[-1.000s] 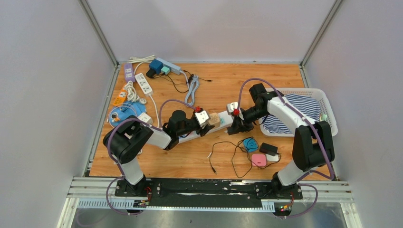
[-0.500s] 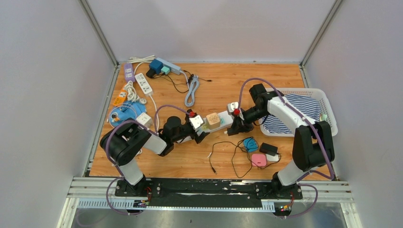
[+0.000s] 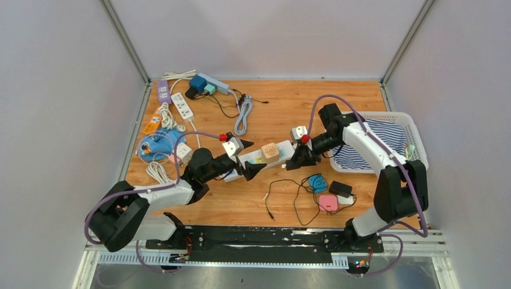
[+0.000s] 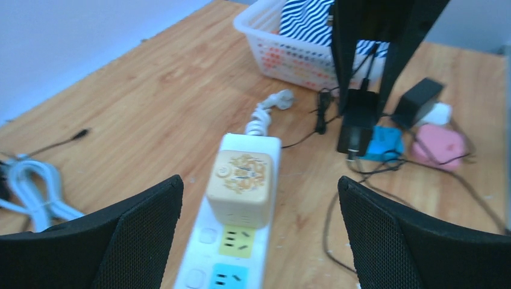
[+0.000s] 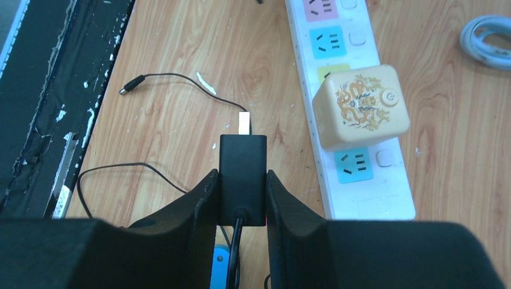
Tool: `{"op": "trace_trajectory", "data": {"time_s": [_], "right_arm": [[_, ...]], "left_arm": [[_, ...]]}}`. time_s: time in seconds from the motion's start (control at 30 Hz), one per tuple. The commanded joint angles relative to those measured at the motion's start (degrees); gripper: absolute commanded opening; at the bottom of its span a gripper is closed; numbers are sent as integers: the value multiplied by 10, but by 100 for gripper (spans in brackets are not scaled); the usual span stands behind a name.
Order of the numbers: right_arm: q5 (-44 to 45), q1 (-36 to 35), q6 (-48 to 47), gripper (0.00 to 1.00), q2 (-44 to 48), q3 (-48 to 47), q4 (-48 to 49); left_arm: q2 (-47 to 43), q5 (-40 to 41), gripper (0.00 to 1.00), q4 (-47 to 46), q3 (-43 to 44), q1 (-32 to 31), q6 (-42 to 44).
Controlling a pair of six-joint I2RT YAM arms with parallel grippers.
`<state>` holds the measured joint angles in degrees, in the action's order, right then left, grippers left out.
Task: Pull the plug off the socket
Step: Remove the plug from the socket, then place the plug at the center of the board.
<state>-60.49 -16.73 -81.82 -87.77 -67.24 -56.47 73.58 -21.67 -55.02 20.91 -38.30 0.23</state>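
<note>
Nearest the arm bases, on the wooden worktop [image 3: 283,108], a thin black loose cable [image 3: 283,192] is curling beside a pink rounded charger [image 3: 328,202], a small black adapter block [image 3: 340,188] and a small blue gadget [image 3: 315,180]. Just beyond them, a long white power strip [image 3: 282,154] is lying slantwise across the middle, with a beige cube adapter printed with a dragon [image 3: 270,150] sitting plugged into it. The left claw [image 4: 259,183] is standing spread wide at the strip's left part, one finger on each side of the strip and gripping nothing. The right claw [image 5: 243,177] is pressing together on a black charger plug [image 5: 243,156], pinching its flat sides. That plug is hanging clear of the strip, just beside the strip's right end and above bare wood. Its metal prongs are showing and pointing away from the claw, and its cord is trailing back under the fingers. Farther right, a white plastic basket [image 3: 416,129] is holding a blue-and-white striped cloth [image 3: 373,141]. At the far left corner, several more power strips [image 3: 181,105] are lying in a cluster near a coiled grey cable [image 3: 243,114].
</note>
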Motion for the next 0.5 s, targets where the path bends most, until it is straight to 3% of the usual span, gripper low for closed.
{"op": "trace_trajectory", "data": {"time_s": [0.0, 0.2, 0.33, 0.47], "right_arm": [[-58, 1, -28, 0, 30, -13, -35], [-84, 0, -35, 0, 51, -8, -38], [-101, 0, -38, 0, 61, -5, -39], [-113, -3, -41, 0, 69, 0, -39]], "left_arm": [[-50, -52, 100, 31, -27, 2, -155], [-97, -44, 100, 35, -40, 2, -318], [-71, -46, 100, 34, -25, 2, -429], [-42, -24, 100, 27, -17, -4, -476]]}}
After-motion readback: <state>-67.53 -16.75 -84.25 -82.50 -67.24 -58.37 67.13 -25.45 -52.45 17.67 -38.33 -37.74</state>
